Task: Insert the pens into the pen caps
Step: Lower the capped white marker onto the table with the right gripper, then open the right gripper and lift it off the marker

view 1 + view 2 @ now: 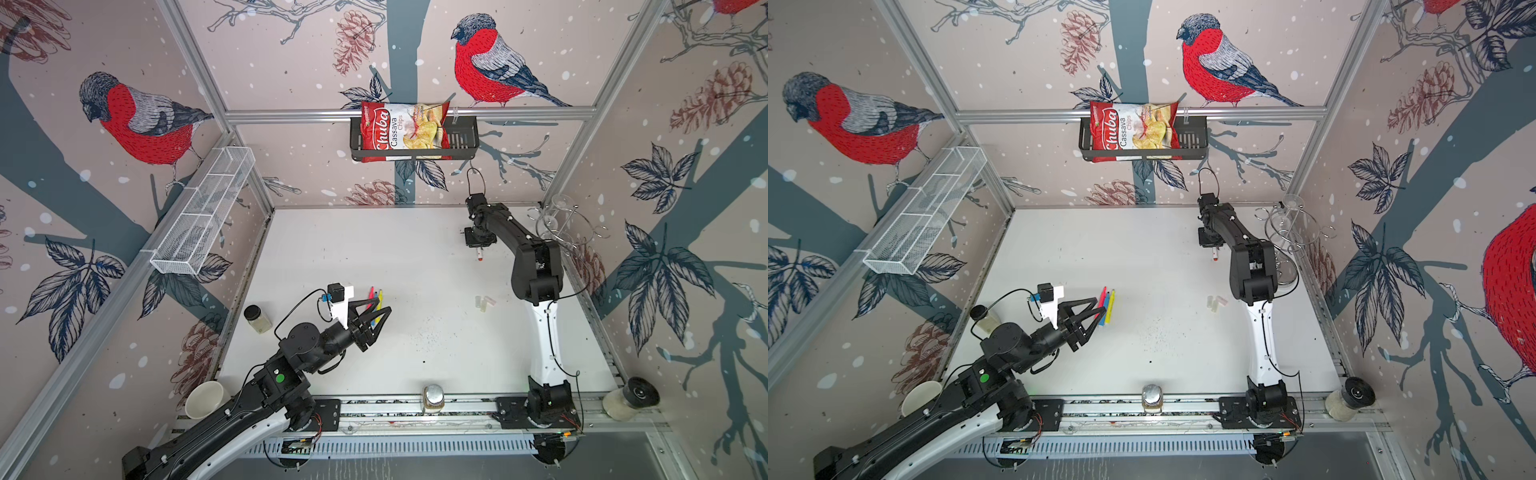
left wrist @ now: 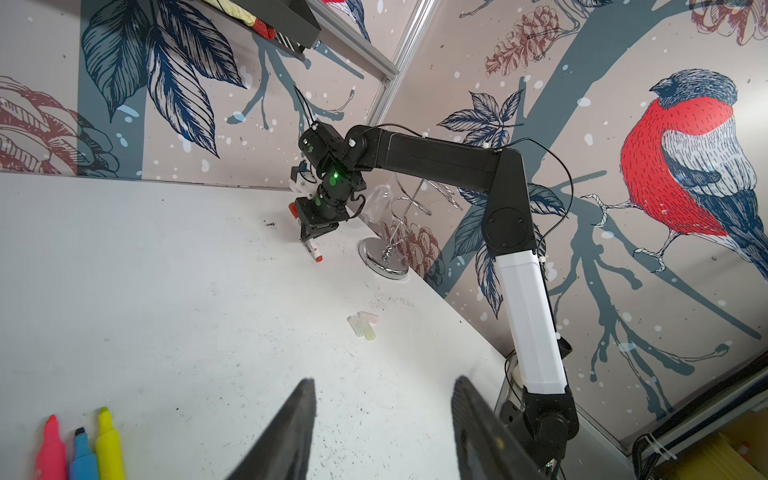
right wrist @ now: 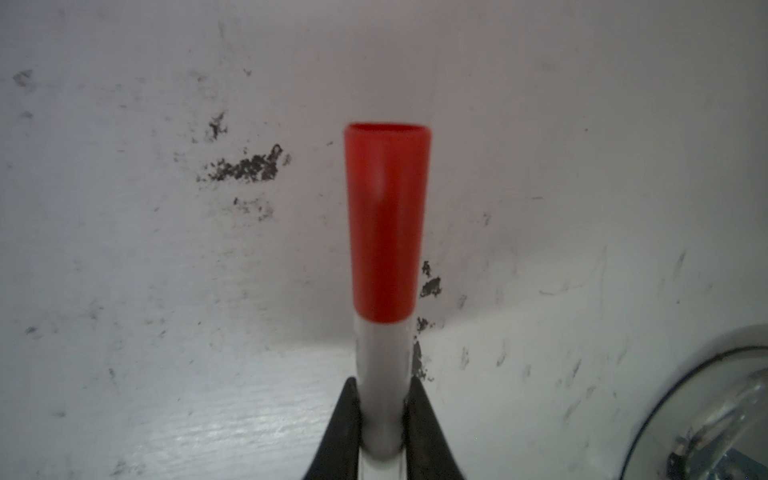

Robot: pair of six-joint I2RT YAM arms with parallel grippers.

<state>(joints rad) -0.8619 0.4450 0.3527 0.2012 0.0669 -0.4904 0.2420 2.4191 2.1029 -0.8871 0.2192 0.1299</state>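
Note:
My right gripper [image 3: 382,380] is shut on the white-barrelled pen [image 3: 381,353], just above the table at the back right. A red pen cap [image 3: 386,224] sits on the pen's far end. Both top views show that pen [image 1: 479,254] [image 1: 1214,252] hanging tilted below the gripper. The pink [image 2: 50,449], blue [image 2: 83,453] and yellow [image 2: 109,444] pens lie side by side left of centre. My left gripper [image 1: 384,304] [image 2: 384,380] hovers open over them, holding nothing. Three translucent pen caps [image 1: 484,302] [image 2: 363,324] lie in a cluster at centre right.
A chrome glass rack [image 1: 552,226] stands by the right arm's elbow. A spice jar [image 1: 257,319] sits at the left edge and another jar [image 1: 433,397] on the front rail. A paper cup [image 1: 204,399] and a black-lidded jar [image 1: 631,399] stand at the front corners.

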